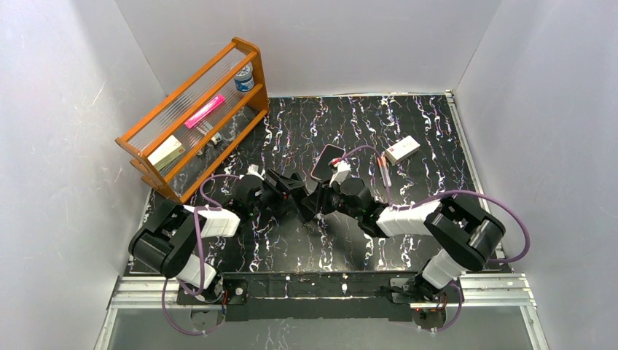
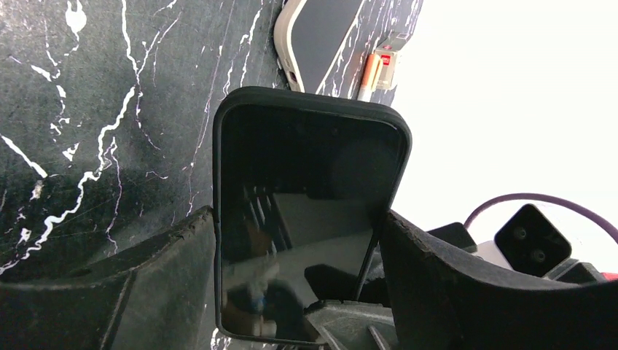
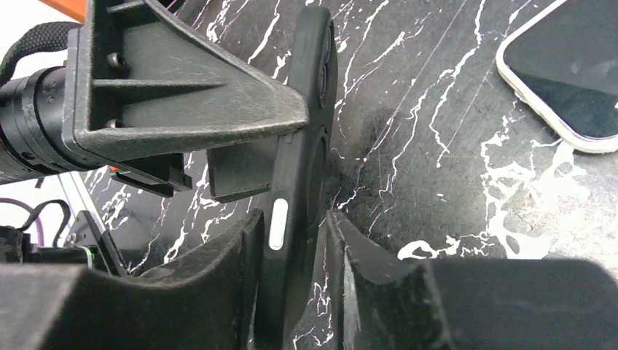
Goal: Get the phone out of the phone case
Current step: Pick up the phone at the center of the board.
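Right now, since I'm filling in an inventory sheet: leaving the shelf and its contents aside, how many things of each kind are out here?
Phones: 2, the phone in black case held up, and a second phone lying flat
Boxes: 1, the white box
Pen-like sticks: 2, the pen-like sticks lying side by side
Total: 5

The left wrist camera sits right against the black phone case (image 2: pixel 310 219), facing its glossy front nearly square on. The right wrist camera, just as close, meets the same case edge-on. Both wrist views also catch the light-rimmed phone (image 3: pixel 576 73) lying beyond the case on the marbled mat (image 3: pixel 437 109). The top camera looks steeply down from above and behind the arm bases (image 1: pixel 430 288) and stands well back from the case, so it takes in the whole mat.
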